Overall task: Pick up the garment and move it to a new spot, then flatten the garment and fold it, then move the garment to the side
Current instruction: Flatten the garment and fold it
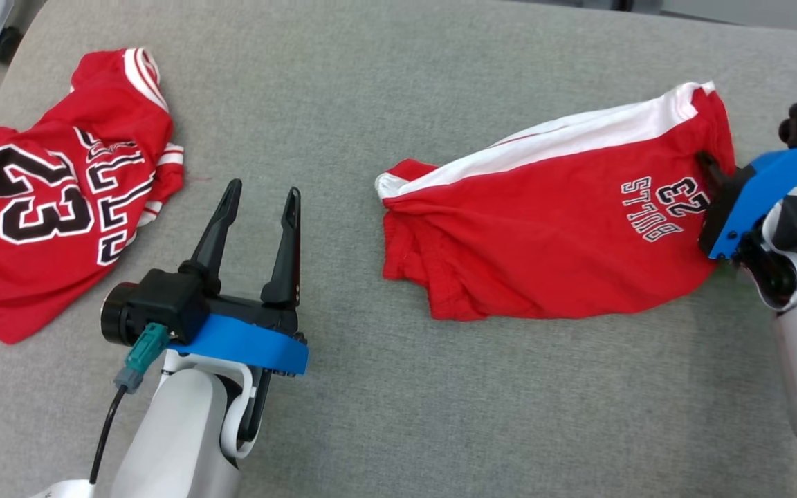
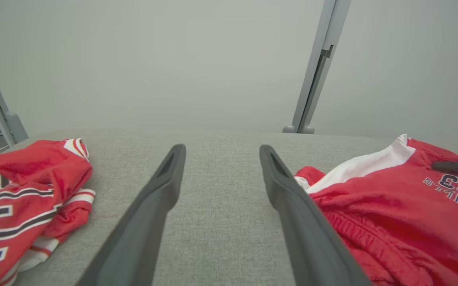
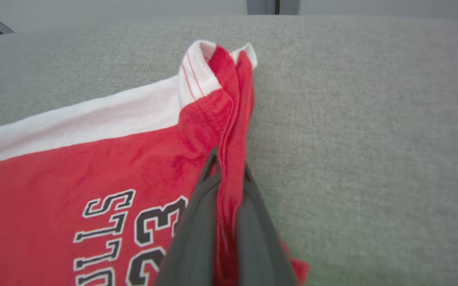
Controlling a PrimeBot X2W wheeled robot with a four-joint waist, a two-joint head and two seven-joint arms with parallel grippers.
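left fingers [image 1: 286, 242] spread wide, empty; right fingers [image 3: 191, 242] pinched on right edge of shorts [image 1: 544, 235]; long axis left-right.

Bright, even, diffuse light from above, faint soft shadows beneath the red shorts [image 1: 544, 228] on the grey fabric surface [image 1: 371, 104], right gripper's fingers [image 3: 189, 246] blurred close to the lens, wrist-view edges stretched.

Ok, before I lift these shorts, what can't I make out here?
- Right claw, right wrist view: how many layers of the red fabric shorts with white stripe it pinches; bunched cloth hides that.
- Red jersey numbered 23, head view: left part cut off by frame edge.
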